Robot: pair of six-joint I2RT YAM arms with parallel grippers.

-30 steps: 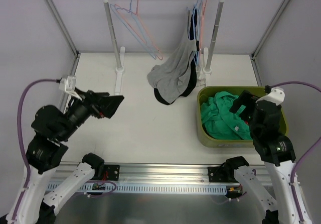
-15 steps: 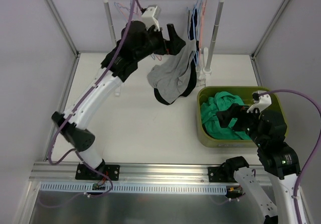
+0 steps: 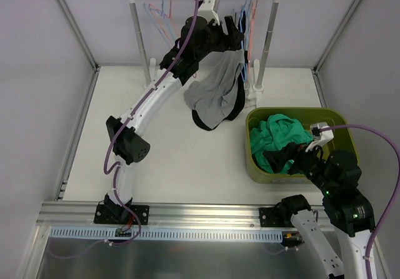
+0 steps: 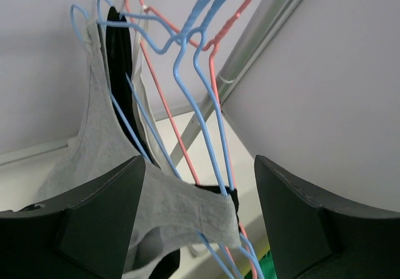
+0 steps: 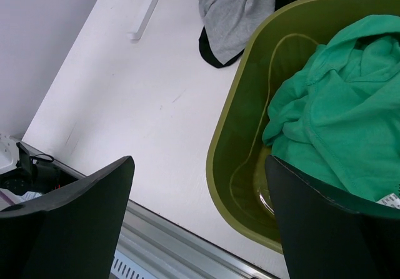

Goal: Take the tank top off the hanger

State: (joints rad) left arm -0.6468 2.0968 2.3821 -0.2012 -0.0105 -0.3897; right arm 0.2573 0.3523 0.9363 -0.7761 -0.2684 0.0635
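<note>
Left wrist view: the left tool, fingers spread wide, faces the grey black-trimmed tank top hanging on a blue wire hanger, upper centre of the top view. White worktop, pale walls. Lower right, the right tool, also wide, hovers above an olive plastic bin holding a green garment.

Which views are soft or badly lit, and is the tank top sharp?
Top external: even, diffuse light, faint shadows, tank top sharp. Left wrist: hangers and grey cloth crisp, the left tool a near-black silhouette lacking detail. Right wrist: bin and green garment clear, the right tool equally dark.
</note>
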